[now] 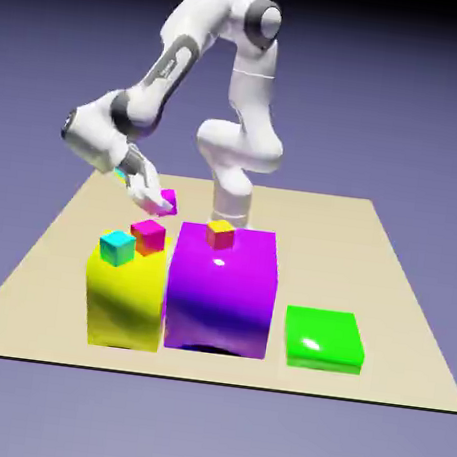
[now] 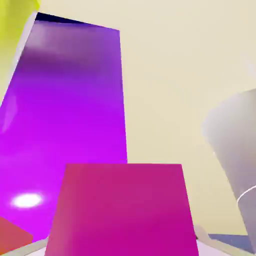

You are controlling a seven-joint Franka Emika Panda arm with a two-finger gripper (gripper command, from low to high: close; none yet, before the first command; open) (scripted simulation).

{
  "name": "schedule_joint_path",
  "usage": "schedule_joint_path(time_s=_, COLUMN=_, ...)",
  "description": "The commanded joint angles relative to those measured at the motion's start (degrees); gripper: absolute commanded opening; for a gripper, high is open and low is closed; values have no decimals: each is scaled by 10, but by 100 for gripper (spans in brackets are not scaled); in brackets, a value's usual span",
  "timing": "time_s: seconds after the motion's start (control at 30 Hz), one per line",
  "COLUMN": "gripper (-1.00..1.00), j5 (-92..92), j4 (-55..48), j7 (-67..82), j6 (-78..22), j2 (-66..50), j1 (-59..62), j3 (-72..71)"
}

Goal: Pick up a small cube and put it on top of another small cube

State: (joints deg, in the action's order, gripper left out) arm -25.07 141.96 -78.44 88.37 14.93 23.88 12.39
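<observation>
In the exterior view my gripper (image 1: 158,203) is shut on the small magenta-pink cube (image 1: 168,201) and holds it in the air. It hangs above and just behind the yellow block (image 1: 124,295), a little higher than the magenta-topped cube with an orange-red side (image 1: 148,235). A cyan-topped cube (image 1: 116,247) sits beside that one on the yellow block. In the hand view the held cube (image 2: 122,210) fills the bottom middle and hides most of my fingers. A yellow-topped small cube (image 1: 220,234) rests on the purple block (image 1: 220,287).
The purple block (image 2: 65,115) stretches away in the hand view, with a yellow block edge (image 2: 12,25) at the top left and the robot's grey base (image 2: 232,145) at the right. A low green block (image 1: 324,338) lies at the exterior view's right.
</observation>
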Motion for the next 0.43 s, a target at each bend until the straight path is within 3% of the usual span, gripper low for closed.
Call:
schedule_joint_path(time_s=0.0, gripper=-100, j5=-21, j4=-1, j7=-25, j6=6, j2=14, j1=-11, j3=-16)
schedule_joint_path(time_s=0.13, gripper=-100, j5=-66, j4=-4, j7=-119, j6=46, j2=61, j1=-26, j3=-77)
schedule_joint_path(time_s=0.27, gripper=-100, j5=-101, j4=71, j7=-97, j6=133, j2=51, j1=-46, j3=-104)
schedule_joint_path(time_s=0.3, gripper=100, j5=-101, j4=71, j7=-97, j6=133, j2=51, j1=-46, j3=-104)
schedule_joint_path(time_s=0.4, gripper=100, j5=-82, j4=29, j7=-109, j6=85, j2=57, j1=-35, j3=-89)
